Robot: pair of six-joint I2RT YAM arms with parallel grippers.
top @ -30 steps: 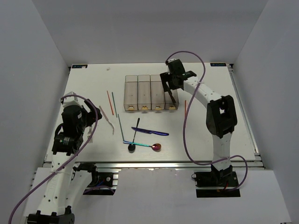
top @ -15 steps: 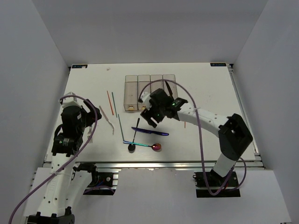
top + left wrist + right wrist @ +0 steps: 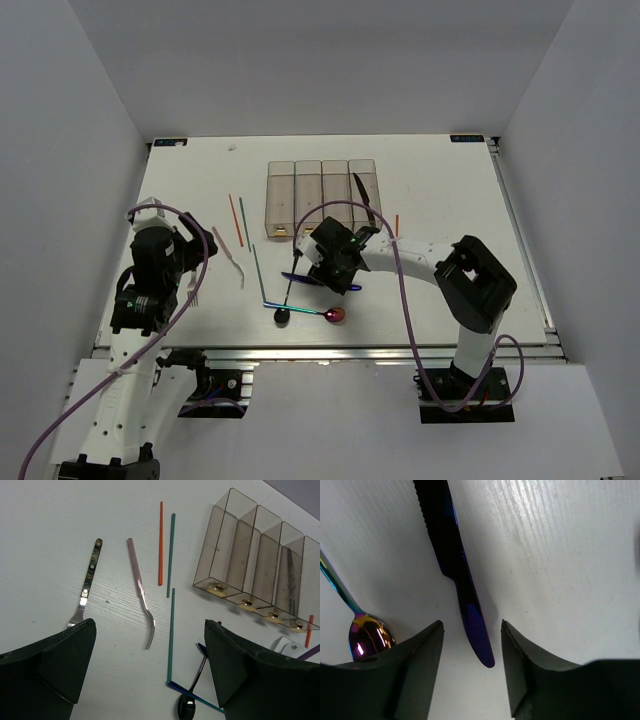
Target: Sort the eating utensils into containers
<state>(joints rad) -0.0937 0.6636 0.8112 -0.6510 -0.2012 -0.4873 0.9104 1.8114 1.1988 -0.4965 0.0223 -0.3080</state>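
Both jaws of your right gripper (image 3: 470,626) stand wide astride the knife (image 3: 444,542), so closing too high could let its flat handle skid toward the spoon (image 3: 367,640).

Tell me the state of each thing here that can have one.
left claw: open, empty, above the table.
blue knife: flat on the table, not gripped.
right claw: open, astride the blue knife's handle.
black knife: inside the rightmost bin, slanted.
other three bins: look empty.
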